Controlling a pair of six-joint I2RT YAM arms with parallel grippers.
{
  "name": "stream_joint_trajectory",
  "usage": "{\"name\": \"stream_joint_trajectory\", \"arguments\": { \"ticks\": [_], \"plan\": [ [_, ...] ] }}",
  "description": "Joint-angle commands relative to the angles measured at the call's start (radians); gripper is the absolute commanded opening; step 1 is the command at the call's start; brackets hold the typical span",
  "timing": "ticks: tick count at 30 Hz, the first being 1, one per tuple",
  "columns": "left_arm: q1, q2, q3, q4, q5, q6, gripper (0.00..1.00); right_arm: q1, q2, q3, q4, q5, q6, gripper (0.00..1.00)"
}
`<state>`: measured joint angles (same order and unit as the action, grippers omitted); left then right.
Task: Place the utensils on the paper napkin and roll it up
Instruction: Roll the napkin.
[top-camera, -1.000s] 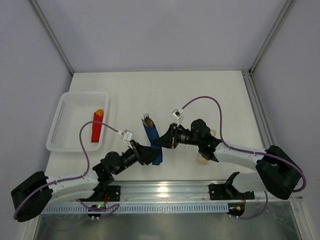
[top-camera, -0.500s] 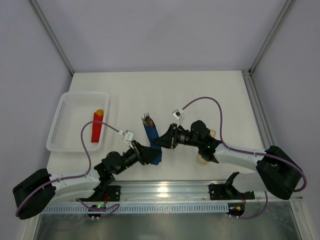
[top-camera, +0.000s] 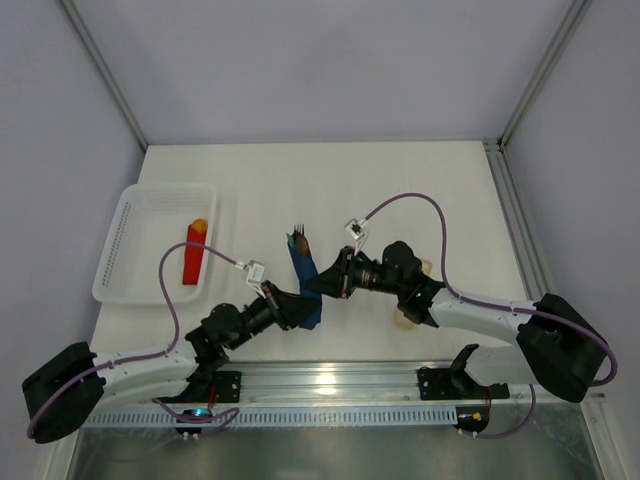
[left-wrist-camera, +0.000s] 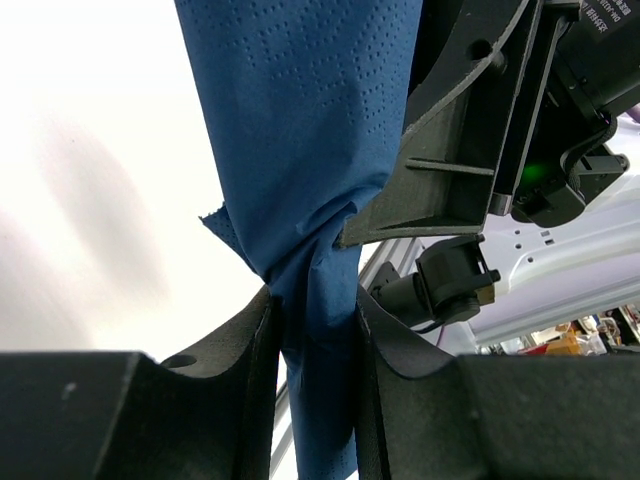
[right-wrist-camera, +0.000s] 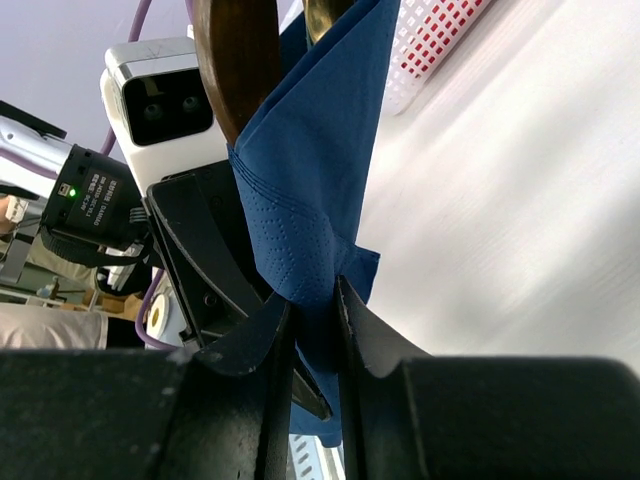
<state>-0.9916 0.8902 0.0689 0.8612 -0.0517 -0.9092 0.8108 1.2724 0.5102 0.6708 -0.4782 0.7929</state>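
Observation:
The paper napkin (top-camera: 305, 280) is a narrow navy roll held up slantwise in the air over the table's middle front. The dark tines of the utensils (top-camera: 297, 238) stick out of its far end. My left gripper (top-camera: 303, 310) is shut on the roll's near end; in the left wrist view the blue paper (left-wrist-camera: 300, 130) fills the gap between the fingers (left-wrist-camera: 250, 350). My right gripper (top-camera: 323, 283) is shut on the roll's middle from the right. In the right wrist view the napkin (right-wrist-camera: 310, 190) rises from my right gripper (right-wrist-camera: 315, 310), with copper-brown utensils (right-wrist-camera: 240, 60) at its top.
A white basket (top-camera: 120, 250) at the left holds a red block with an orange tip (top-camera: 193, 255). A pale beige bar (top-camera: 405, 318) lies partly under the right arm. A metal frame rail (top-camera: 510, 215) runs along the right edge.
The left gripper's jaws have closed in onto the near end of the napkin roll. The right gripper has kept its hold, and both arms have barely moved.

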Motion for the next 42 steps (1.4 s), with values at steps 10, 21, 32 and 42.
{"name": "stream_joint_trajectory", "arguments": {
  "ticks": [10,21,32,42],
  "plan": [
    [0.002,-0.157,0.017,-0.125,-0.063,0.066,0.03,0.007,-0.108,0.048,-0.181,0.032,-0.185,0.61],
    [0.002,-0.18,0.043,-0.191,-0.062,0.082,0.0,0.007,-0.14,0.109,-0.272,0.036,-0.27,0.64],
    [0.002,-0.175,0.069,-0.235,-0.073,0.108,0.0,0.007,-0.237,0.226,-0.617,0.208,-0.402,0.66],
    [0.002,-0.177,0.108,-0.275,-0.068,0.136,0.0,0.008,-0.15,0.243,-0.513,0.062,-0.368,0.69]
  ]
}}
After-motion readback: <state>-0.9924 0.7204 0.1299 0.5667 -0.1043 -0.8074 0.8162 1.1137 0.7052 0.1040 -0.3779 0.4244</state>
